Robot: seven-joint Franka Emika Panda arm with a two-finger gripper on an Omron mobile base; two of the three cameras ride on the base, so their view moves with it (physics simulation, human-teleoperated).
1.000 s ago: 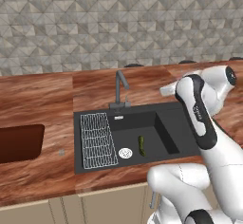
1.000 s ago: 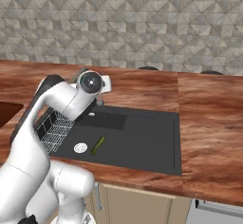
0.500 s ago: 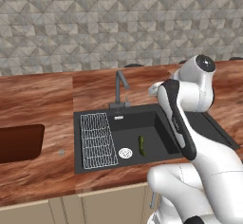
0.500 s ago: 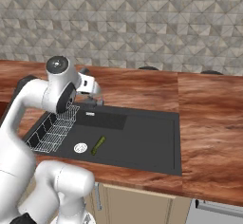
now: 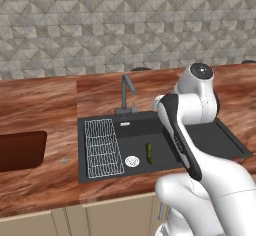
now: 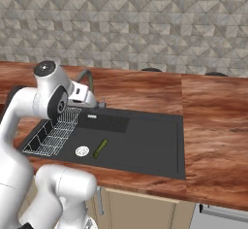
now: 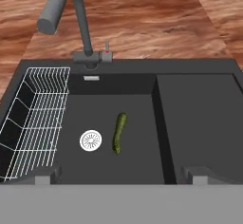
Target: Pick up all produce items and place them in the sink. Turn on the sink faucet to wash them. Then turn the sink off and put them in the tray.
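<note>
Where the white arm (image 5: 186,130) rises from the base and folds at its elbow, the hand hangs above the sink (image 7: 199,123), looking down into it; the gripper (image 7: 118,176) holds nothing, its two dark fingertips (image 7: 45,174) set wide apart at the near edge of the basin. Sink: large black rectangular basin, matte, with a flat raised panel on one side and a round silver drain (image 7: 90,140) in the floor. Wire rack (image 7: 33,121): white, gridded, basket-shaped, filling the end of the basin opposite the panel. Produce — one cucumber (image 7: 118,133), small, dark green, finger-shaped and slightly curved, lying on the basin floor just beside the drain, not touching the rack. Faucet (image 7: 76,19): slim dark grey metal, upright stem with a short angled spout, standing on the sink's back rim; a small lever sits at its base. Table (image 5: 40,105): glossy reddish-brown wood grain. Tray (image 5: 20,150): shallow, darker red-brown, rounded corners, resting on the table well apart from the sink, beyond the rack end. Wall: grey tiles in a faceted triangular pattern. No legible writing on any item.
</note>
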